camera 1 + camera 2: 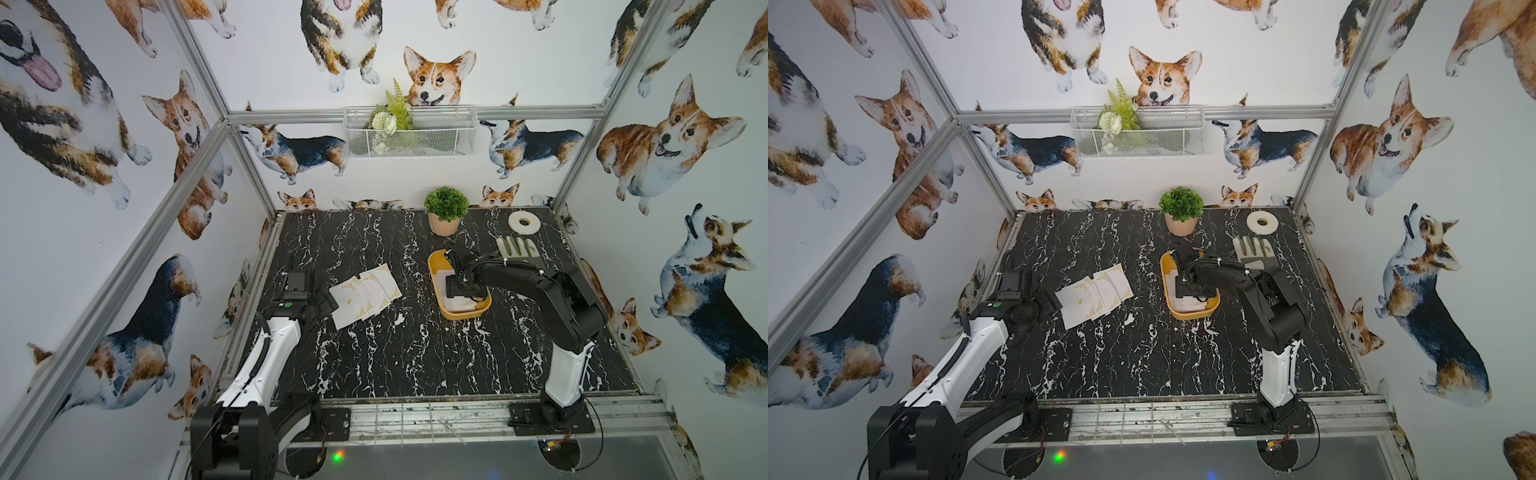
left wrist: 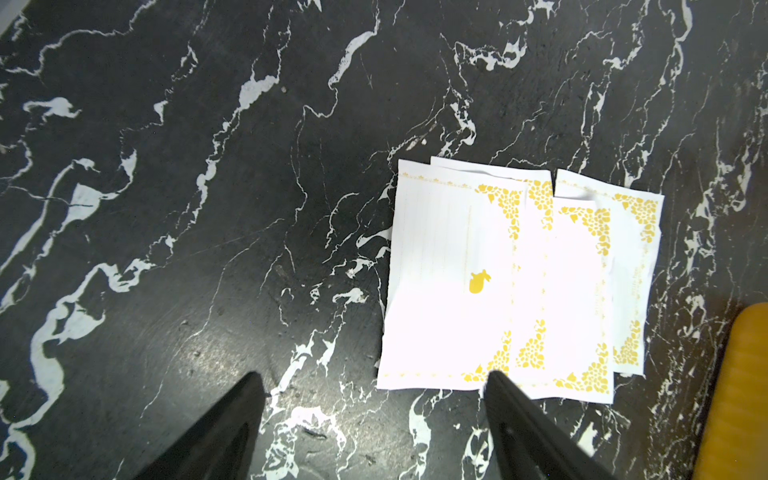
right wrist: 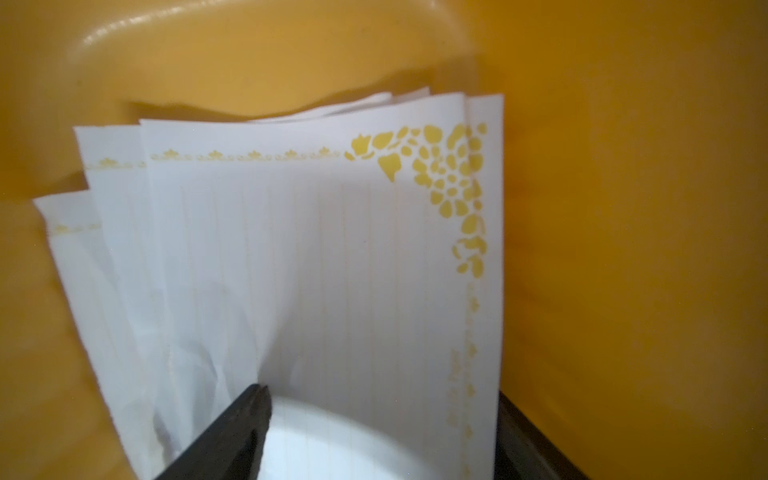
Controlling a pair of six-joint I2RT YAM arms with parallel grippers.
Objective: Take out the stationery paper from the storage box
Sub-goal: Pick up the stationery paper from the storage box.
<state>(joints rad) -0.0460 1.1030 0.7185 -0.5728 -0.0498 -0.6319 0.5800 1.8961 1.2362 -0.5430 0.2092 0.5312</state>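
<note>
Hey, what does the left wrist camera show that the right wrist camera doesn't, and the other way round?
Only the left wrist view: the marble table, stationery paper fanned flat on it, and the open left hand holding nothing.
Only the right wrist view: the inside of the storage box, with sheets bowing up between the fingers of the right hand.
Both: gold-cornered paper and some of the yellow-orange box, just its edge in the left wrist view.

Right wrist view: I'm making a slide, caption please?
Right gripper, jaws apart, over fanned gold-cornered stationery paper inside the yellow storage box.
</note>
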